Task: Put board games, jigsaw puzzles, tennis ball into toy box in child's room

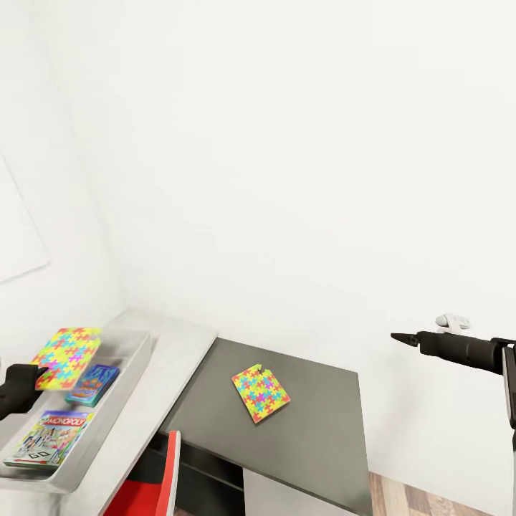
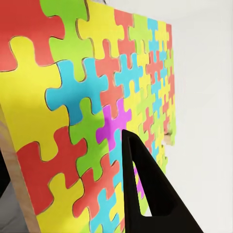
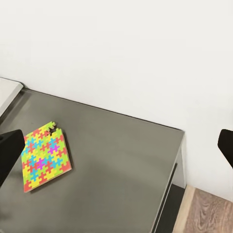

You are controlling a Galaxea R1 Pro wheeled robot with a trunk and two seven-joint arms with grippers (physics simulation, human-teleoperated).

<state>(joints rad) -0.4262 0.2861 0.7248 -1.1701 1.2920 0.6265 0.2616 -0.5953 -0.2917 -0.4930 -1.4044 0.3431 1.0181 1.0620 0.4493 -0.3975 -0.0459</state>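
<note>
We hold one jigsaw puzzle (image 1: 66, 356) in our left gripper (image 1: 25, 383), closed on its edge; in the left wrist view the slab (image 2: 92, 116) stands right against a dark finger (image 2: 145, 189). In the head view it hangs tilted just above the toy box (image 1: 136, 358) on the table (image 1: 175, 340), over the tray's far end, with the blue board game (image 1: 93, 383) and a Monopoly box (image 1: 54, 433) already lying inside below it. So the release point lies straight down, and we judge a small lowering is all that is left. The second jigsaw puzzle (image 1: 261, 393) lies flat on the lower dark cabinet top (image 1: 322, 430), corner towards us, nearer our right gripper (image 1: 401, 337). From the right wrist view, where that puzzle (image 3: 44, 156) lies below, we judge that gripper's fingers spread and empty.
</note>
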